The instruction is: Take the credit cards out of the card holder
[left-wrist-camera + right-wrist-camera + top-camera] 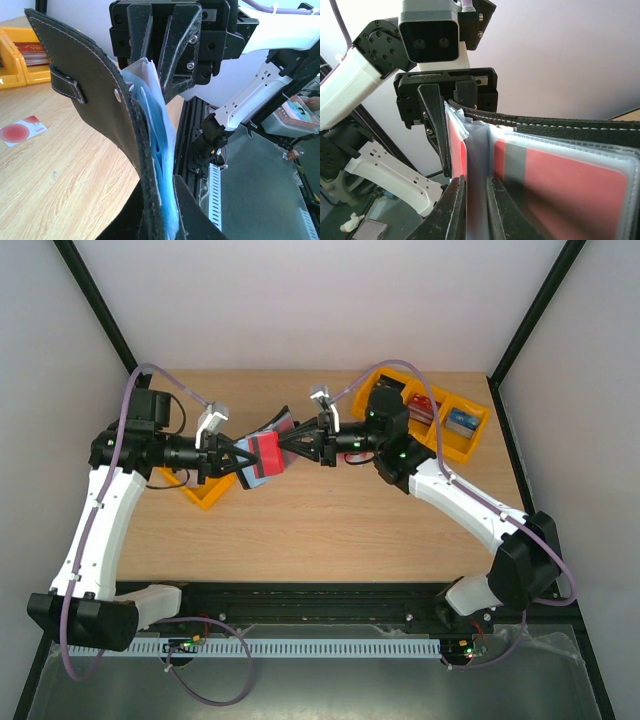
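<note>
Card holder held open between both grippers, above the table.
The left gripper is clamped on the holder's black cover. The right gripper pinches a pale inner leaf, perhaps a card, though the view is too tight to say. One credit card lies flat on the table.
</note>
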Controlling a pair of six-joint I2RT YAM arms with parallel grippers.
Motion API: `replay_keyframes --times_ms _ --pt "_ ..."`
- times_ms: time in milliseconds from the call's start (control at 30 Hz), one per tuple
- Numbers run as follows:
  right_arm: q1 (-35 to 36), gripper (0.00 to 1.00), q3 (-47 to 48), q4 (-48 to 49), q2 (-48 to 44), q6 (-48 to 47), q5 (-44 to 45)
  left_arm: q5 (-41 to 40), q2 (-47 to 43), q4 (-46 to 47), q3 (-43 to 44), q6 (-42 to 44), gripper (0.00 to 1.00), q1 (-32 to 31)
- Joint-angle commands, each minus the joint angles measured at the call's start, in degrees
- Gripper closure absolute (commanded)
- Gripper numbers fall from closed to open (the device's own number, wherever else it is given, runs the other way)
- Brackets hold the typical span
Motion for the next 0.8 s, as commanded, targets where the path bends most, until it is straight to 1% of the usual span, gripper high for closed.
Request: replay_keyframes --times_ms 0,100,200,333,567,600,700,767 --pt "-0.30 0.89 -0.63 1.60 -0.45 0.62 -0.86 3.13 -0.44 -0.82 0.29 2.00 0.98 0.02" --pt "-0.21 0.86 -0.78 1.67 -0.41 0.59 -0.93 3.26 -0.43 -0.86 0.29 2.08 0.98 0.02" --pt "0.33 0.86 -0.65 1.55 0.24 0.69 -0.96 3.39 -0.35 -0.80 0.44 2.13 0.98 0.03" --pt "1.31 0.91 -0.46 1.98 0.88 0.78 -1.23 3.76 -0.19 -0.86 0.37 2.13 0.98 0.02" --pt "1.81 0.86 -0.16 1.54 1.26 0.38 -1.66 3.80 -0.25 -1.00 0.42 2.32 0.98 0.00" --pt "1.91 0.87 -0.11 1.31 1.28 0.23 -1.83 3.80 -0.26 -1.05 0.38 2.38 0.98 0.02" --pt "1.98 0.98 -0.53 1.63 0.48 -0.25 -2.52 3.71 -0.32 -1.20 0.42 2.44 0.98 0.02" --pt "1.91 0.98 -0.81 1.40 -0.28 -1.05 -2.41 3.70 -0.34 -1.13 0.30 2.48 0.98 0.02"
